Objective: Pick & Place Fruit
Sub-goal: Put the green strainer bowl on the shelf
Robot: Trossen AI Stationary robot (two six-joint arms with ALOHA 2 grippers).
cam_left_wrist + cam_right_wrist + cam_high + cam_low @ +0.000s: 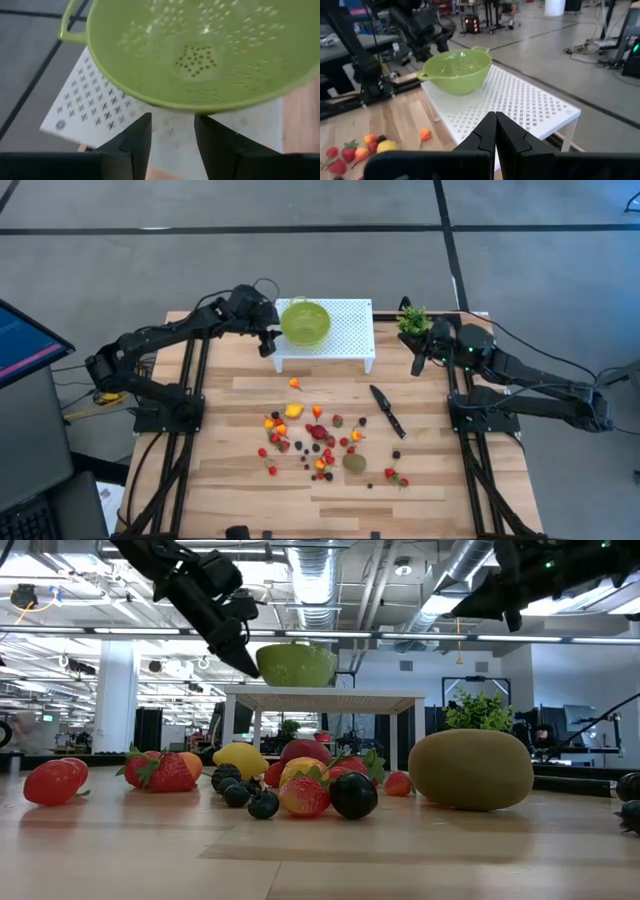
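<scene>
1. Fruit (320, 442) lies scattered loose over the middle of the wooden bench (240, 490): small red, orange, yellow and dark purple pieces, with a larger brown-green one (354, 463) among them toward the near edge.
2. One orange piece (295, 384) sits apart from the cluster, just in front of the white perforated shelf (350, 330).
3. The green colander (305, 323) stands on the left end of that shelf, and no fruit shows inside it.
4. The left end effector (268, 340) hangs at the colander's left side, above the shelf's edge; its fingers (137, 140) stand partly apart with nothing between them, the colander's rim just ahead.
5. The right end effector (420, 363) hovers near the bench's far right corner, beside the small potted plant (413, 319); its fingers (482, 132) are pressed together and empty.
6. A black knife (387, 411) lies on the bench to the right of the fruit, well apart from both end effectors.
</scene>
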